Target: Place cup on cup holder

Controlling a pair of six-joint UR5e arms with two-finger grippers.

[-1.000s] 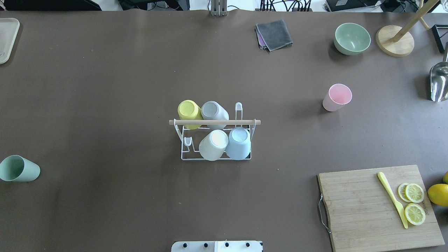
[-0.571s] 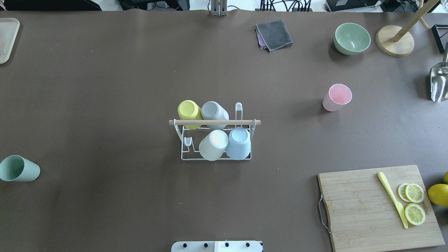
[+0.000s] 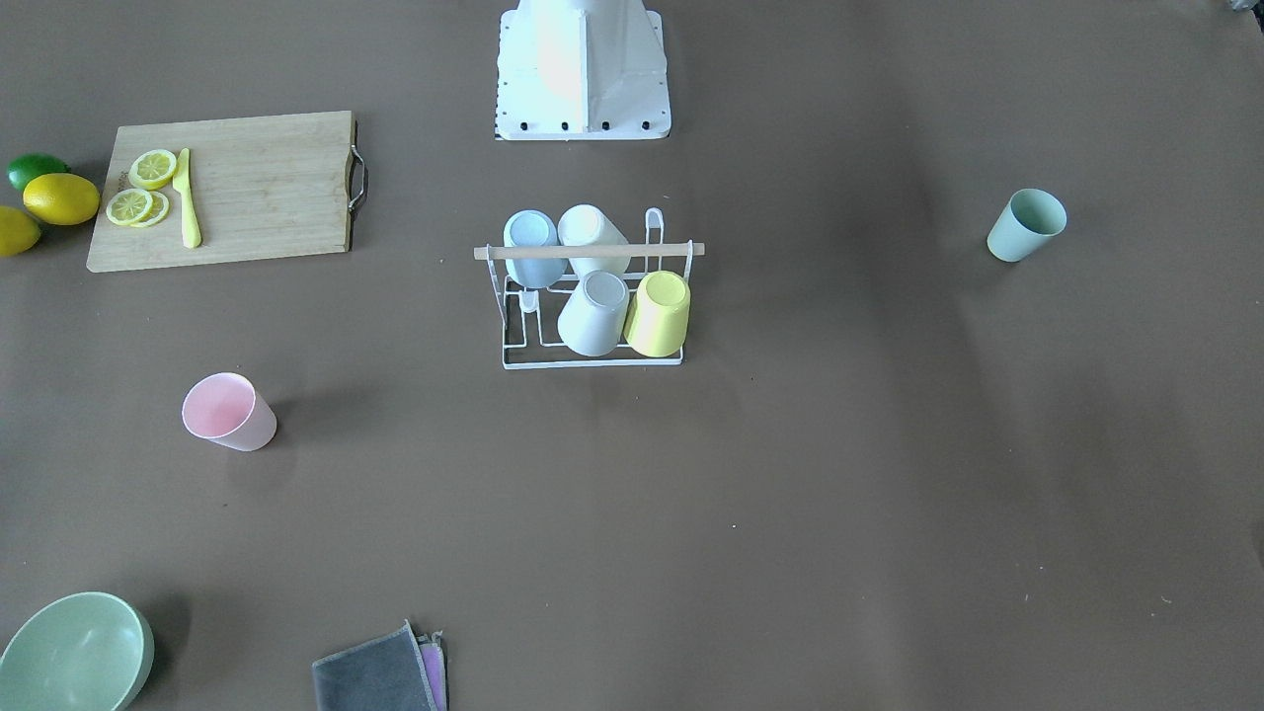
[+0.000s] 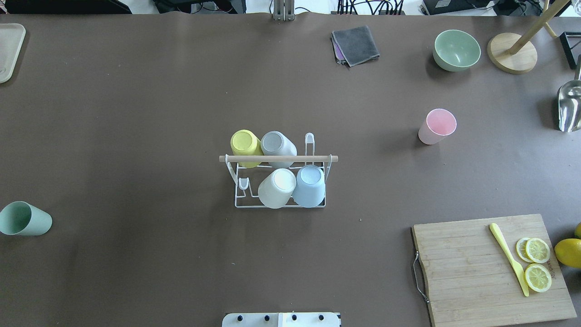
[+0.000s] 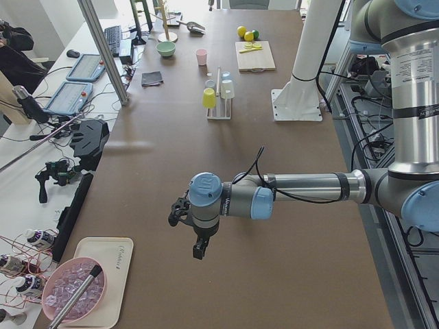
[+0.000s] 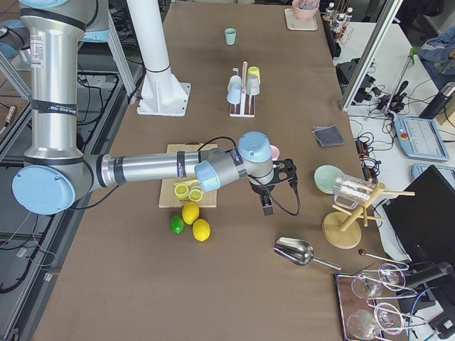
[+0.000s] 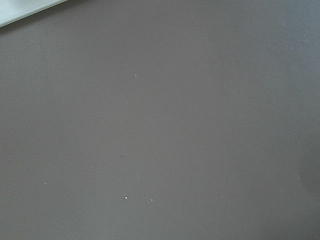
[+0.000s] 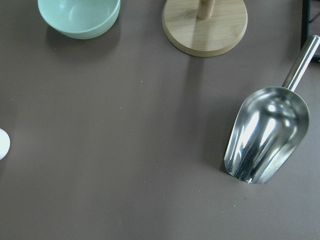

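The cup holder (image 4: pixel 278 158), a white wire rack with a wooden rod, stands mid-table and also shows in the front view (image 3: pixel 589 251). It holds upside-down yellow, grey, white and light blue cups; two prongs are bare. A pink cup (image 4: pixel 436 126) stands upright to its right, and a green cup (image 4: pixel 25 219) stands far left. My left gripper (image 5: pixel 197 250) hovers over bare table far to the left, and my right gripper (image 6: pixel 267 206) hovers far right, near the metal scoop. They show only in the side views, so I cannot tell whether either is open or shut.
A cutting board (image 4: pixel 472 272) with lemon slices and a yellow knife lies front right. A green bowl (image 4: pixel 456 50), a grey cloth (image 4: pixel 355 44), a wooden stand base (image 4: pixel 512 53) and a metal scoop (image 8: pixel 265 135) sit at the back right. A tray (image 4: pixel 8 50) sits back left.
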